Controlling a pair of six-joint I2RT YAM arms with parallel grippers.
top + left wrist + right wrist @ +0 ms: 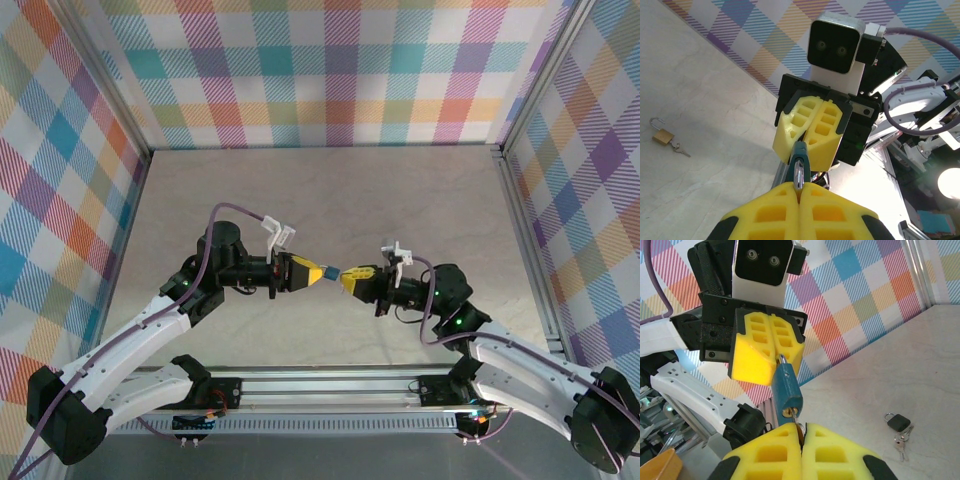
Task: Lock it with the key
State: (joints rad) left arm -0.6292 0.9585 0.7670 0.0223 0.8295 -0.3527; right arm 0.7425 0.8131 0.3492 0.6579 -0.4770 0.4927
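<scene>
- Right gripper (802, 429) fingers pressed together on the key (795, 419), which is seated in the bottom of the blue padlock (786, 387); the pads hide most of the key.
- Left gripper (776, 357) clamped on the shackle (798, 175), facing the other tip to tip.
- Blue padlock hangs in mid-air between the two, over the table (330, 200).
- Can't tell whether the shackle is seated.
- Brass padlock (662, 136) with a key lies on the table, well apart.
- Black padlock (897, 422) with keys also on the table.
</scene>
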